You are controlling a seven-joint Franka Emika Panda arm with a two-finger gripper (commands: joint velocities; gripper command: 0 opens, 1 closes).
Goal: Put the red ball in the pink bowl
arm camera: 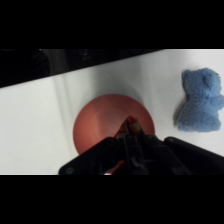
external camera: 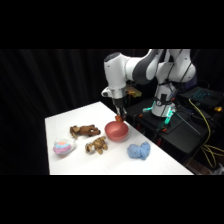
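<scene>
Right above the pink bowl [arm camera: 100, 125], at the tip of the gripper [arm camera: 131, 126], sat the red ball [arm camera: 131, 123], a small red-orange spot with a yellowish patch, pinched between the dark fingers and held over the bowl's inside, toward its 4 o'clock side in the wrist view. The jaws were drawn narrow around the ball, nothing else between them. From the side, the gripper [external camera: 119, 116] came straight down on the bowl [external camera: 116, 131] at its 12 o'clock rim, and the ball [external camera: 119, 118] showed as a tiny red dot just over that edge, not yet down inside.

Outward from the bowl: a blue plush lump [external camera: 138, 150] lay at about 4 o'clock, close by but apart. A brown plush toy [external camera: 96, 145] sat just beside the bowl at 8 o'clock, another brown one [external camera: 84, 131] at 9 o'clock, and a pastel pink-and-blue lump [external camera: 63, 146] farther out past them. All of it rested on the white table [external camera: 165, 167].
</scene>
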